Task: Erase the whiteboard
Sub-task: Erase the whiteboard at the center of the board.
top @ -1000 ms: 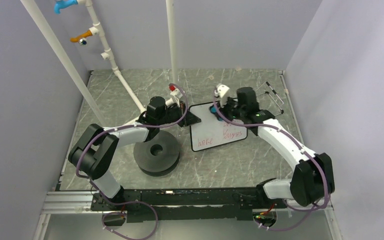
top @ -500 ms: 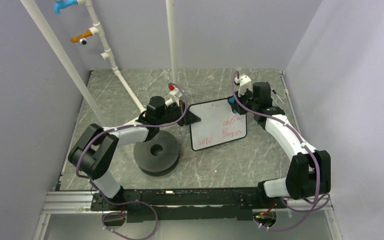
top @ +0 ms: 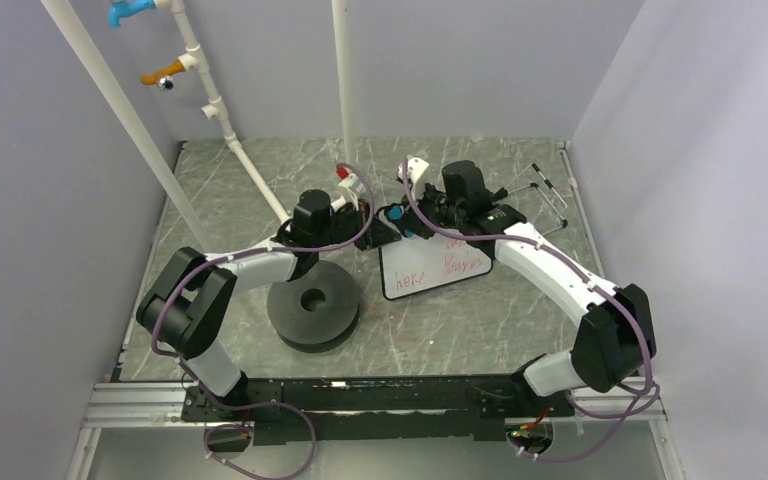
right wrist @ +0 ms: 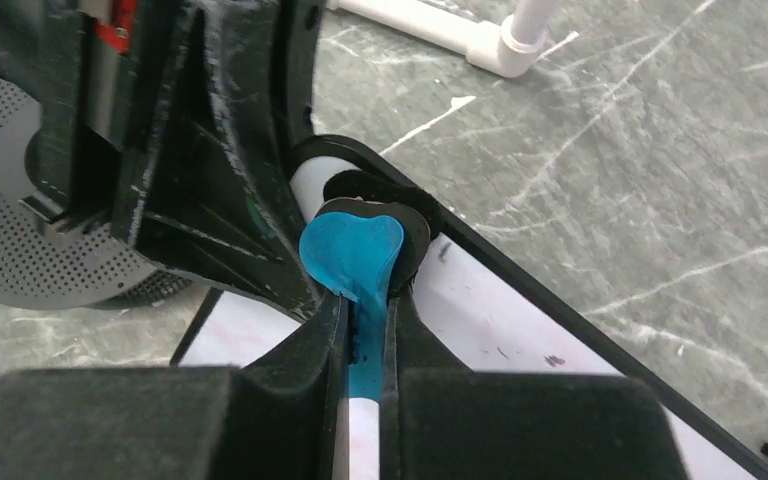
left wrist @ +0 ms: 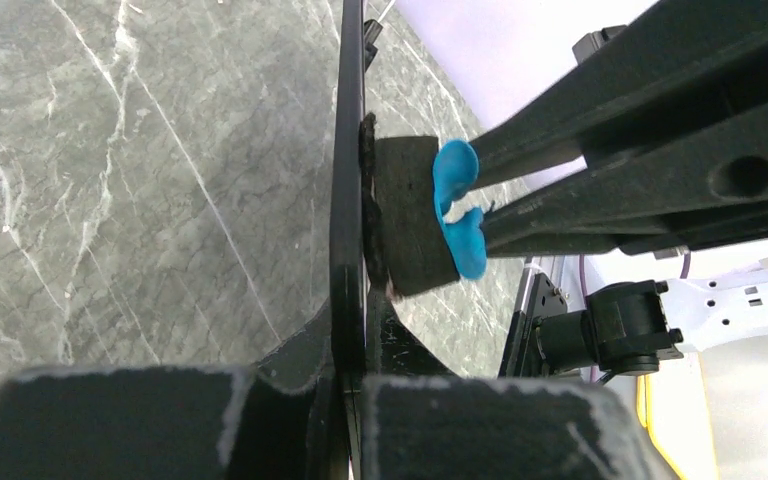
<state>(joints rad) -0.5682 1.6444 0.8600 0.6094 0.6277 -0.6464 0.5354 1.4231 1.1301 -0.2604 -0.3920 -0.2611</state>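
Observation:
The whiteboard (top: 432, 272) is held up off the table with red handwriting across its lower half. My left gripper (top: 378, 233) is shut on the board's upper left edge; in the left wrist view that thin black edge (left wrist: 347, 200) runs edge-on into my left gripper (left wrist: 352, 372). My right gripper (top: 416, 222) is shut on the blue handle of the eraser (top: 405, 221), over the board's upper left corner. Its dark pad (left wrist: 410, 215) presses against the board surface. The right wrist view shows the blue eraser handle (right wrist: 352, 255) pinched in my right gripper (right wrist: 362, 325) above the white board (right wrist: 530, 340).
A black perforated disc (top: 312, 305) sits left of the board, under my left arm. White pipes (top: 255, 175) slant across the back left. A thin wire stand (top: 552, 195) is at the back right. Pale lavender walls close in both sides.
My right gripper carried the eraser right to the board's upper right corner, then swept left to the upper left corner beside my left gripper. The left arm stayed put.

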